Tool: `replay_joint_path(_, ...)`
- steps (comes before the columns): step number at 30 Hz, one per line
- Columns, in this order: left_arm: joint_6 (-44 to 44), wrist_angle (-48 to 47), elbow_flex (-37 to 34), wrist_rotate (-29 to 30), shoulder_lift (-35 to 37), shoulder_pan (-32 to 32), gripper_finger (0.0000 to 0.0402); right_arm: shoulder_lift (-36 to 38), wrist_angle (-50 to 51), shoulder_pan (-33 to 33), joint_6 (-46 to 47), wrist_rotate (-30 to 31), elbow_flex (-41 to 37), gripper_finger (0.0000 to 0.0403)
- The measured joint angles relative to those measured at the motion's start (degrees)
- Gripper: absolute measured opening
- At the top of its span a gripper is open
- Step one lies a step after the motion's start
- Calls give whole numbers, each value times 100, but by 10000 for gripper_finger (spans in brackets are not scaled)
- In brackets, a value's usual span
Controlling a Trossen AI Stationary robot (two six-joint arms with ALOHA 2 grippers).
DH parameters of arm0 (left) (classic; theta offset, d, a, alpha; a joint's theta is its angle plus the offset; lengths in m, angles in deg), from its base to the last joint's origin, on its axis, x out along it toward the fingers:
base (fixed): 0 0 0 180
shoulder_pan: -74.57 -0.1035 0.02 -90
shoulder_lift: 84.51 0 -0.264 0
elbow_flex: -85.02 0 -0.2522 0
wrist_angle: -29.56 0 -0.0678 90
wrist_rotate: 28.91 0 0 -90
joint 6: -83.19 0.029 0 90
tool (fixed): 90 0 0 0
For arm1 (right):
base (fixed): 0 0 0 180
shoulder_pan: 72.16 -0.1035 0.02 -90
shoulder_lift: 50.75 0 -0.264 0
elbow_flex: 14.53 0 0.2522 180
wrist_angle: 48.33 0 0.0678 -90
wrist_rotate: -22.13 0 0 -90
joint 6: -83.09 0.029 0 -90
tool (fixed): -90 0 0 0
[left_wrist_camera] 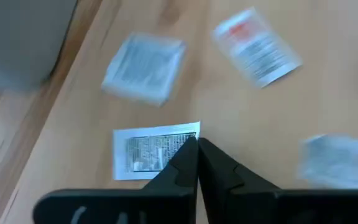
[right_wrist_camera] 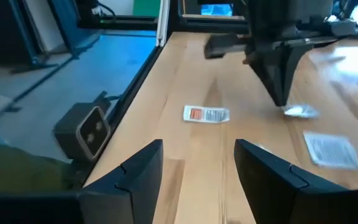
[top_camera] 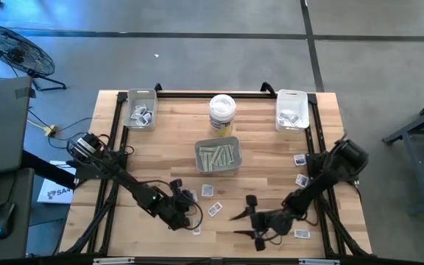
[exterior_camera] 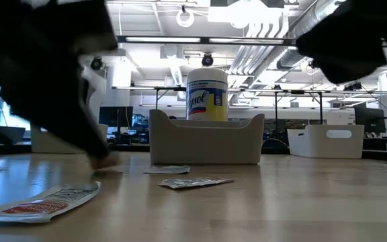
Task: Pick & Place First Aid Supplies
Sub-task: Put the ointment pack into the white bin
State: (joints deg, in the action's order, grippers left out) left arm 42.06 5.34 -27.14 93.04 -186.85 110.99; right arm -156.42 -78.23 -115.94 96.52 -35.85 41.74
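The supplies are small white square packets scattered on the wooden table (top_camera: pixel 271 177), and long pale strips lying in the grey middle tray (top_camera: pixel 218 157). My left gripper (top_camera: pixel 188 199) (left_wrist_camera: pixel 196 143) points down near the table's near-left part, shut on one white printed packet (left_wrist_camera: pixel 154 152). My right gripper (top_camera: pixel 235 225) (right_wrist_camera: pixel 197 155) is open and level over the near edge, pointing toward the table's left and touching nothing. A red-printed packet (right_wrist_camera: pixel 207 115) lies flat ahead of it. My left gripper pinches the white printed packet between its two shut fingertips at the packet's edge (left_wrist_camera: pixel 190 138). The fingers come from above, pointing down. In the right wrist view the packet (right_wrist_camera: pixel 300 112) sticks out sideways at the fingertips, close over the wood.
Loose packets lie near the left gripper (top_camera: pixel 207 191) (top_camera: pixel 214 210) and along the right side (top_camera: pixel 301 159) (top_camera: pixel 302 179) (top_camera: pixel 301 233). A white tub with a yellow label (top_camera: pixel 222 114) stands behind the middle tray. Trays holding packets sit at the far-left (top_camera: pixel 140 110) and far-right (top_camera: pixel 291 110) corners.
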Motion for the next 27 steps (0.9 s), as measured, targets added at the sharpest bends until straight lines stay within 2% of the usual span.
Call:
replay_joint_path(8,1117,400,696,43,61,214,1,-565,118,338,-1422,85,914,193)
replay_joint_path(14,2107,1378,819,-435,63,302,0,-716,822,567,-2153,379,1301,193)
replay_joint_path(21,2175,1421,819,-126,63,277,0,-720,882,804,-2621,224,1370,184)
replay_joint_path(27,2185,1470,819,-68,63,138,0,-720,880,1107,-2399,-96,1358,134)
